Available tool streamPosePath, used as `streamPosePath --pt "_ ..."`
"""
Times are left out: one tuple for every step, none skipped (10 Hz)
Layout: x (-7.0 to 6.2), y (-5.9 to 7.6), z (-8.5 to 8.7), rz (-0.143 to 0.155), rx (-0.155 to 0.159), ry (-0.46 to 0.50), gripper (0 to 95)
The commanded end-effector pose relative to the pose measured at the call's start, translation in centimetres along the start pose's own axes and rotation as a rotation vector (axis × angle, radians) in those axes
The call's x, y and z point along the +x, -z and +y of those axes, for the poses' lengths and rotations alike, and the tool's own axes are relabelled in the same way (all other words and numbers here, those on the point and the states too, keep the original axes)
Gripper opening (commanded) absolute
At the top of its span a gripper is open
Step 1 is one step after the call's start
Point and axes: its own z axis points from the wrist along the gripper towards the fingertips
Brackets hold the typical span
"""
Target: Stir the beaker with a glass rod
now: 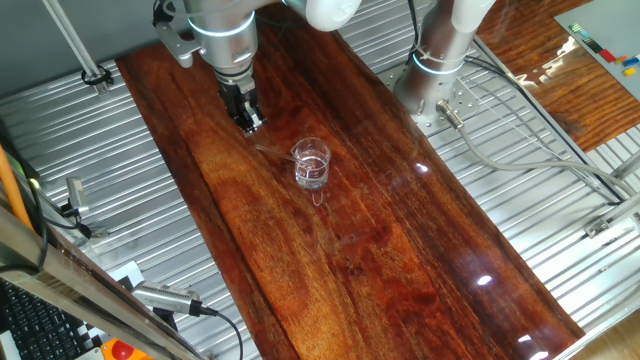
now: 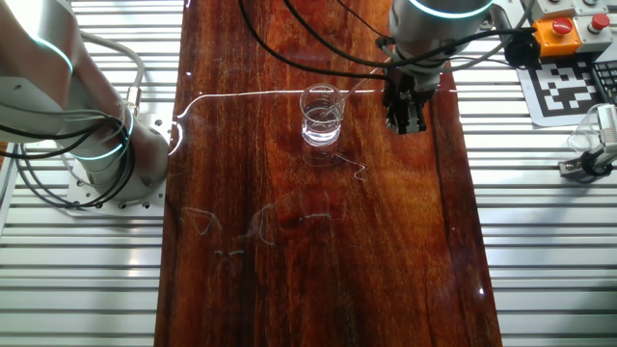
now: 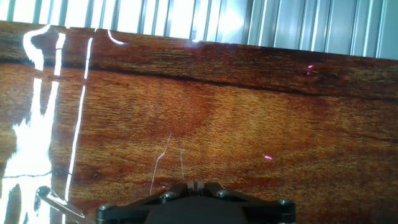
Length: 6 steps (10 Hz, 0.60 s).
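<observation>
The beaker (image 1: 311, 164) stands upright near the middle of a long dark wooden board (image 1: 380, 250), and it shows again in the other fixed view (image 2: 321, 116) as a small clear glass with faint printed marks. The glass rod (image 2: 359, 85) is very hard to make out; in the other fixed view a thin pale line slants from the beaker's rim up toward the gripper (image 2: 406, 123), and in one fixed view a faint streak (image 1: 275, 150) lies between the gripper (image 1: 249, 122) and the beaker. Whether the lower end of the rod sits inside the beaker I cannot tell for sure. The gripper hangs just beside the beaker, off to one side of it and well up over the board, not above the glass. In the hand view the black fingertips (image 3: 192, 186) meet at the bottom edge with hardly any gap, so the jaws stand together; the rod itself does not show clearly between them there, and I cannot tell whether they pinch it. The board lies on a ribbed metal table (image 1: 90, 160). The arm's round base (image 2: 101, 164) is bolted to that table beside the board, with grey cables running from it.
</observation>
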Motion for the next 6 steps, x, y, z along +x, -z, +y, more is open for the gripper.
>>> streamPosePath --pt "0.0 -0.02 0.01 0.0 0.001 0.001 0.0" --pt "0.01 -0.02 0.01 0.0 0.002 0.01 0.0" --pt "0.02 -0.03 0.01 0.0 0.001 0.014 0.0" --pt "0.03 -0.03 0.01 0.006 0.003 0.018 0.0" --pt "0.16 -0.02 0.04 0.012 0.008 0.035 0.0" --pt "0.3 0.09 0.04 0.011 0.011 0.036 0.0"
